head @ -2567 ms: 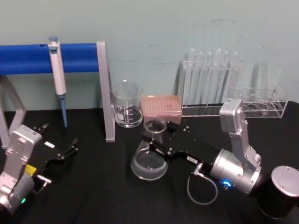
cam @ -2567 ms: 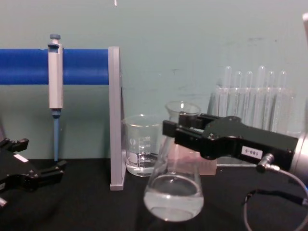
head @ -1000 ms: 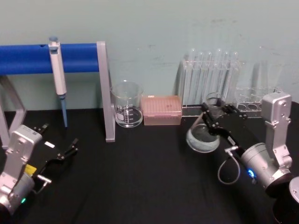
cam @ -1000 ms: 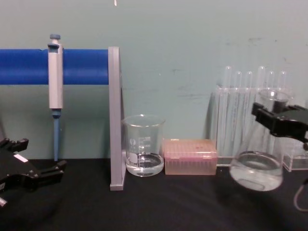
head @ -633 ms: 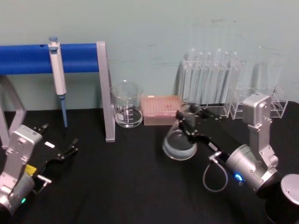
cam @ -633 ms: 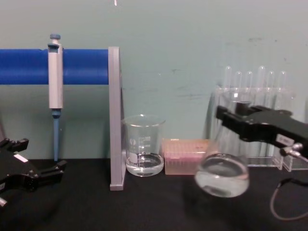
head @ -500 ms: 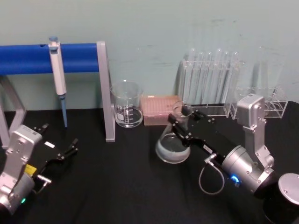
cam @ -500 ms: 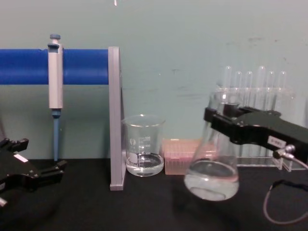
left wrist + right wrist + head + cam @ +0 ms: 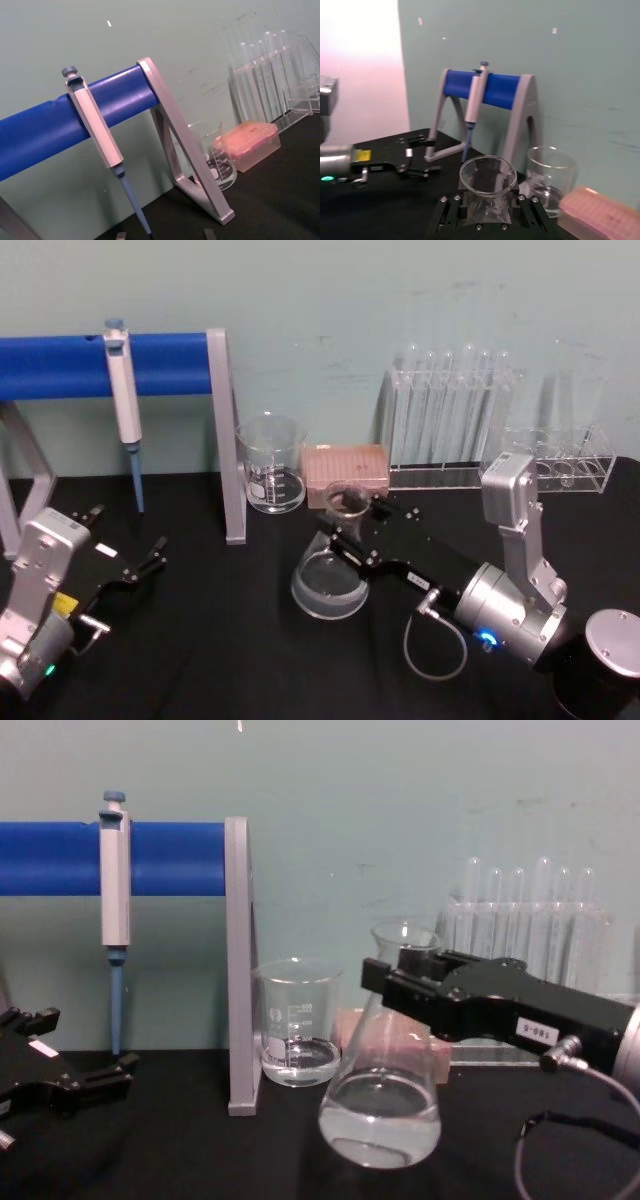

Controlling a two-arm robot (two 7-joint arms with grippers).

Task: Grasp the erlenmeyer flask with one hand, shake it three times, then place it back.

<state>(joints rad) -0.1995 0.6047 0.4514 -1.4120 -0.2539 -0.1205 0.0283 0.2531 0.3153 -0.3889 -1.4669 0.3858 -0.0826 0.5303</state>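
The erlenmeyer flask (image 9: 328, 585) is clear glass with some clear liquid in its wide base. My right gripper (image 9: 348, 523), black with a small numbered label, is shut on its neck just under the flared rim. In the chest view the flask (image 9: 380, 1110) leans a little and its base is low over the black table, in front of the beaker. In the right wrist view the flask rim (image 9: 487, 175) sits between the fingers (image 9: 446, 212). My left gripper (image 9: 128, 558) rests open at the table's left, also seen in the chest view (image 9: 65, 1065).
A glass beaker (image 9: 271, 465) and a pink tip box (image 9: 345, 468) stand behind the flask. A blue stand (image 9: 150, 365) holds a pipette (image 9: 122, 400) at the left. Test tube racks (image 9: 450, 425) line the back right. The black base of my right arm sits at the near right.
My right gripper has swung the flask from in front of the test tube rack leftward and toward me, to the middle of the table. The left arm has not moved.
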